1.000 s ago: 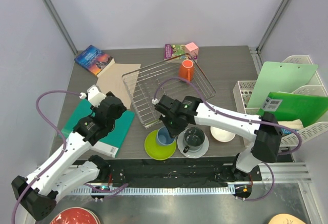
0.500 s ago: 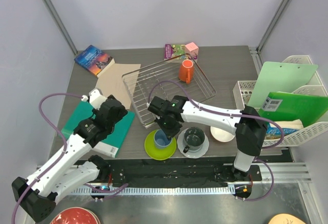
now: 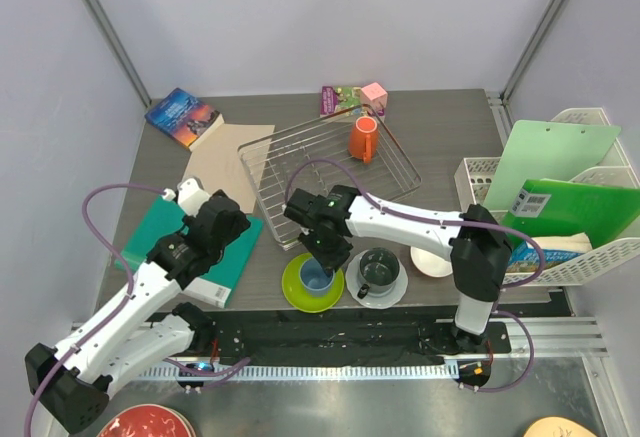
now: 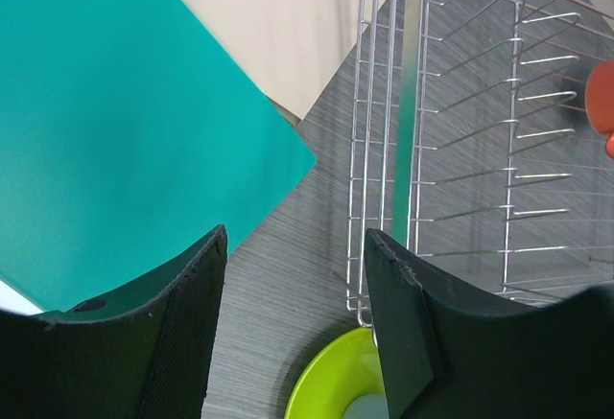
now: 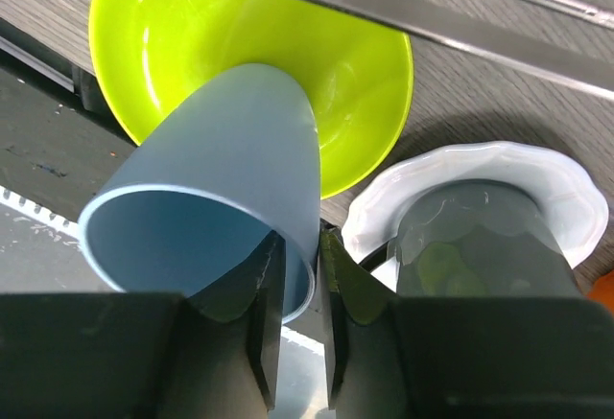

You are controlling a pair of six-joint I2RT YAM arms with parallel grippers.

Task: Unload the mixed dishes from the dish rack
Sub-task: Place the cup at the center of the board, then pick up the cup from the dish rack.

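White shells and black joint housings cover the left arm (image 3: 130, 302) and right arm (image 3: 420, 222). One purple cable (image 3: 100, 195) loops left of the dish rack (image 3: 290, 172); a second cable (image 3: 330, 160) arches over its near side. The left claw (image 4: 293, 237) and right claw (image 5: 299, 244) have matte black fingers.

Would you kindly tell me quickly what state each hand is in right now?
Left hand: open, holding nothing.
Right hand: opening around the wall of the light blue cup, letting it go.
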